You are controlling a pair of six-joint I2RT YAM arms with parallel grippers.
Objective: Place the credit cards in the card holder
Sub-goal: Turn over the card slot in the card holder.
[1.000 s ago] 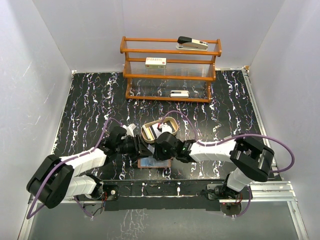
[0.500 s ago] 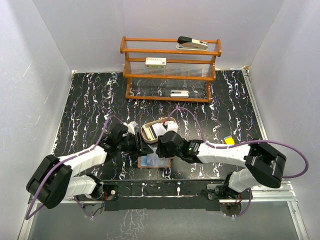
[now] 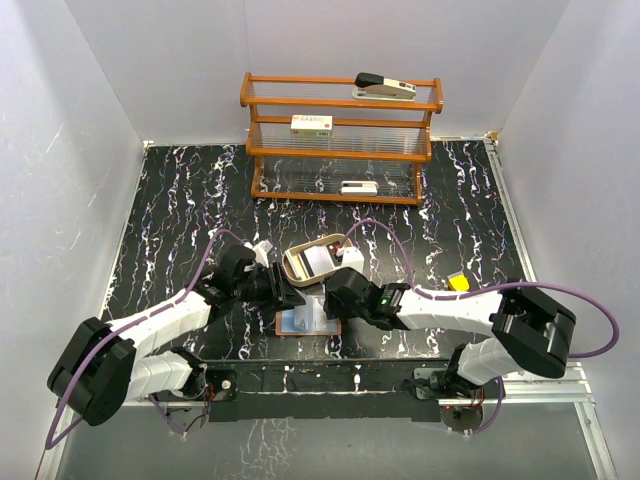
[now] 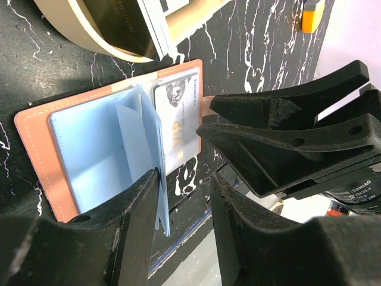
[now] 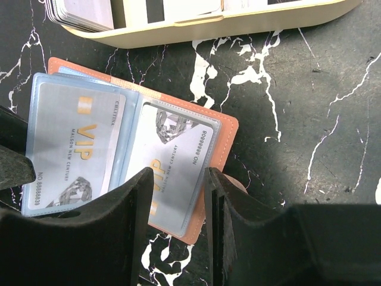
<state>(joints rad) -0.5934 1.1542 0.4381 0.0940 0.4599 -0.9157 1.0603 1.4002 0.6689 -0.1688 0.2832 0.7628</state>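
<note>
Card holder (image 5: 227, 136) open, two VIP cards (image 5: 74, 149) pocketed. Left fingers (image 4: 137, 238) slack astride a pocket leaf (image 4: 140, 119); right fingers (image 5: 128, 238) parted above. Remaining cards (image 5: 80, 13) in tray (image 5: 250, 24) just beyond.

Near the near edge of the table (image 3: 180, 200): 1 open card holder (image 3: 308, 322) with 2 credit cards (image 5: 172, 161) in its pockets, and 1 tan tray (image 5: 250, 21) holding more cards, too stacked to count. At the far edge, 1 wooden rack (image 3: 340, 105) of 3 shelves carries 2 white boxes (image 3: 311, 124) and 1 stapler (image 3: 385, 87).
</note>
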